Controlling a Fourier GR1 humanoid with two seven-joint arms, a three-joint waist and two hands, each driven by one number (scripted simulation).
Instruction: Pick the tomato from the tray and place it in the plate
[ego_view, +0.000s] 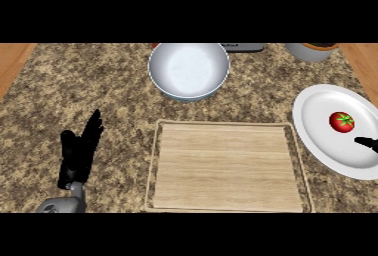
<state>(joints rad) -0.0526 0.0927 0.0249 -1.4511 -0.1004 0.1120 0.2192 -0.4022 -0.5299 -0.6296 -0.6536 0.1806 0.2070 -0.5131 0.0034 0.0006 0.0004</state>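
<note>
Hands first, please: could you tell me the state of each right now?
Left hand: open, holding nothing, left of the tray.
Right hand: only a sliver shows over the plate; cannot be told.

The right edge cut off nearly all of the black right hand (367, 144) and clipped the round white plate (317, 130).

Kitchen — granite counter (88, 80), bowl (188, 67), plate (325, 142), wooden tray (221, 170).

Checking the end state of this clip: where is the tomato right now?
In the head view the tomato lies on the white plate at the counter's right side, to the right of the wooden tray.
</note>
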